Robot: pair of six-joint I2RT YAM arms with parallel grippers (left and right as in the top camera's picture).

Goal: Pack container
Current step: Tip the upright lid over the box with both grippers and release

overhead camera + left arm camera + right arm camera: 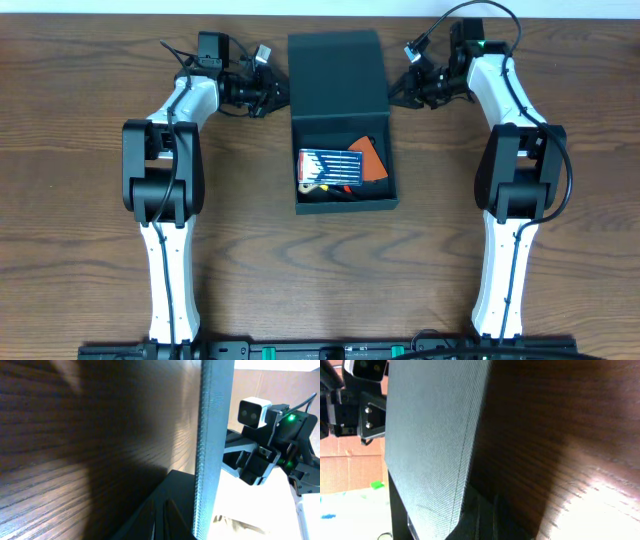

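**Step in hand: closing the lid (judged)**

1. Locate the container [345, 205]. It sits on the table [90, 250], midway between the two arms, with its lid [335, 70] folded back on the far side. A blue bit case [330, 168] and an orange item [368, 155] lie inside the container, so packing looks largely done.
2. Check that nothing rises above the container's walls. The orange item leans toward the right wall and could catch the lid.
3. Bring the lid over evenly from both sides. Uneven pressure could twist the hinge or slide the container.

**Tool state**

The left gripper [265, 92] is closed, just beside the lid's left edge. The right gripper [398, 90] is closed, just beside its right edge. You cannot tell whether either one touches the lid.

**Arm pose**

Both arms reach past the container, elbows out, forearms angled inward toward the lid. The wrists are rolled sideways.
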